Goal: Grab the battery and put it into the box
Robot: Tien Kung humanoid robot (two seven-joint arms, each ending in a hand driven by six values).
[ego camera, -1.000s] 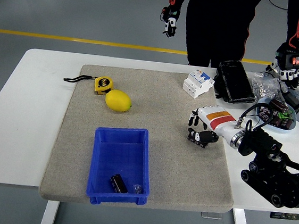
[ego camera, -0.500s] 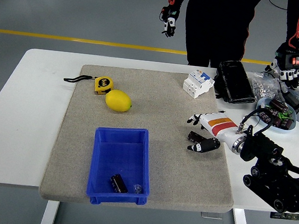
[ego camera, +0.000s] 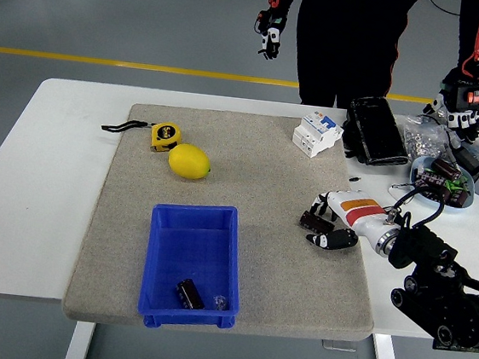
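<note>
White bench (ego camera: 48, 168) carries a grey mat (ego camera: 258, 164) with a blue box (ego camera: 191, 264). Right of the box, the right hand (ego camera: 329, 227) curls over a dark battery (ego camera: 313, 222) on the mat; whether it grips is unclear. Another battery (ego camera: 191, 294) lies inside the box.

A workshop: grey floor (ego camera: 153, 25) with yellow line (ego camera: 106, 61).

The right robot hand (ego camera: 327, 227) is lying on the mat (ego camera: 250, 163) with its fingers curling around a dark battery (ego camera: 311, 220). The blue box (ego camera: 192, 265) is sitting well to its left, holding another battery (ego camera: 191, 294). A person (ego camera: 357, 38) is standing at the surface's (ego camera: 54, 151) far side.
</note>
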